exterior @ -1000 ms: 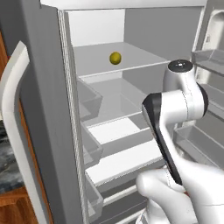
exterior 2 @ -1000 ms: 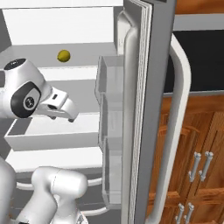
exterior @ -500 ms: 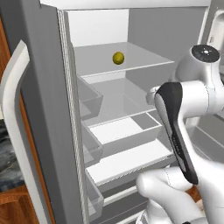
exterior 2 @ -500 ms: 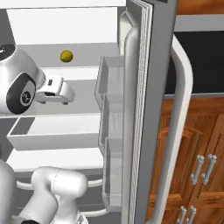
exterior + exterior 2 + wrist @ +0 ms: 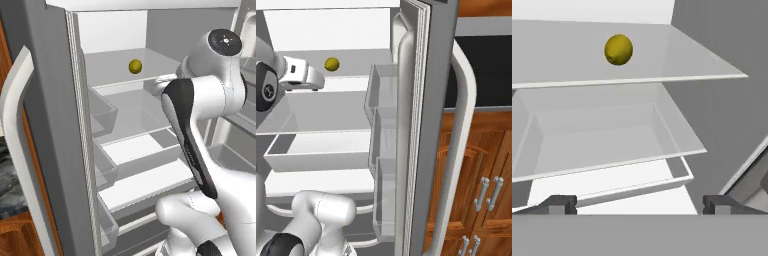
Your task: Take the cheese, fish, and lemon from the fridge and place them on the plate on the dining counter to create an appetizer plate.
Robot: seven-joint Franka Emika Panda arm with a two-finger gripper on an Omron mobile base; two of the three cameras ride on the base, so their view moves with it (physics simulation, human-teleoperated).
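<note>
Hand view: lemon sits alone on the upper glass shelf of the fridge, toward the front, close to the shelf's front edge. It reads as a small round yellow-green ball, slightly darker underneath, resting free with nothing touching it. Same lemon in the left base view and the right base view, each time on that top shelf.

Step in hand, as judged: the reach for the lemon, the first of the three items. No cheese or fish to be seen on the shelves that show; the lower shelf and the white drawer below it look bare.

Gripper: jaws stand wide apart, holding nothing; both dark tips sit low in the hand view, well short of the lemon and lower than its shelf. In the right base view the hand is just beside the shelf's front edge, left of the lemon and near it, not touching.

Next move calls for: raise the hand to clear the shelf lip, advance over the glass toward the lemon, centre the ball between the jaws, then close.

Risk noted: a round thing on smooth glass may roll if one finger nudges it first. Both fridge doors stand open, door bins clear of the reach.
</note>
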